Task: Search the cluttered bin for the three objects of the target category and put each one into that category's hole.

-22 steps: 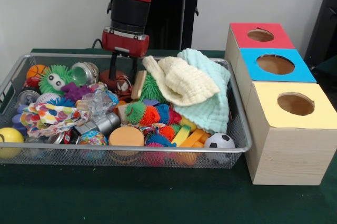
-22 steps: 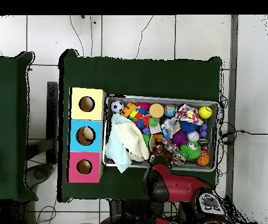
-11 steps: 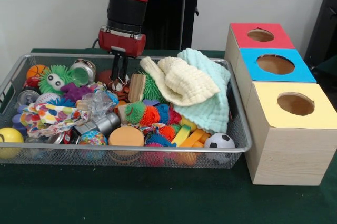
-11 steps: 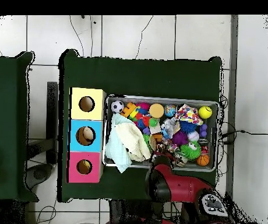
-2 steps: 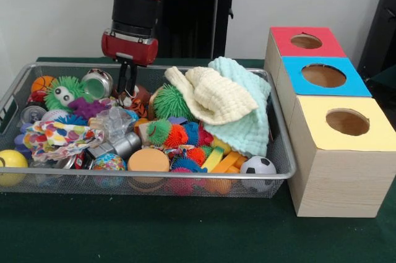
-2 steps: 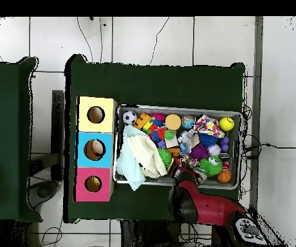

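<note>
Gripper [image 5: 127, 83] down in the wire bin [image 5: 281, 170]
Beside the green spiky ball [image 5: 170, 102]; it is clenched.

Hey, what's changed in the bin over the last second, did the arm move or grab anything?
The red and black arm's gripper slid sideways along the wire mesh bin's far side, toward the green googly-eyed spiky toy, and rose slightly. A green spiky ball a wooden block had partly hidden now shows more fully. The gripper holds the small orange-and-black tiger toy. The cream and mint cloths, soccer ball and three coloured boxes stayed put.
</note>
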Tool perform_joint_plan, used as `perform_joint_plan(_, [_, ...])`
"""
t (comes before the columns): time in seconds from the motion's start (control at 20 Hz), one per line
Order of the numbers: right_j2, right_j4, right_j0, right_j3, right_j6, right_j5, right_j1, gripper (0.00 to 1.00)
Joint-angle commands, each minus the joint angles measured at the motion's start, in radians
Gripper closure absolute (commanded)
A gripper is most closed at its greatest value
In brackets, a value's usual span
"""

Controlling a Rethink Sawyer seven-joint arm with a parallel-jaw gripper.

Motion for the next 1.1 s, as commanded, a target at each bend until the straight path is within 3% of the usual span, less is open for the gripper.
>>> perform_joint_plan(0.05, [0.171, -0.070, -0.082, -0.003, 0.095, 0.068, -0.054, 1.00])
perform_joint_plan(0.2, [0.283, -0.091, -0.166, 0.083, 0.082, 0.170, -0.190, 1.00])
perform_joint_plan(0.4, [0.452, -0.028, -0.276, 0.201, 0.043, 0.337, -0.334, 1.00])
perform_joint_plan(0.85, [0.571, 0.139, -0.331, 0.319, 0.023, 0.545, -0.498, 1.00])
perform_joint_plan(1.1, [0.606, 0.208, -0.337, 0.359, 0.046, 0.583, -0.537, 1.00])
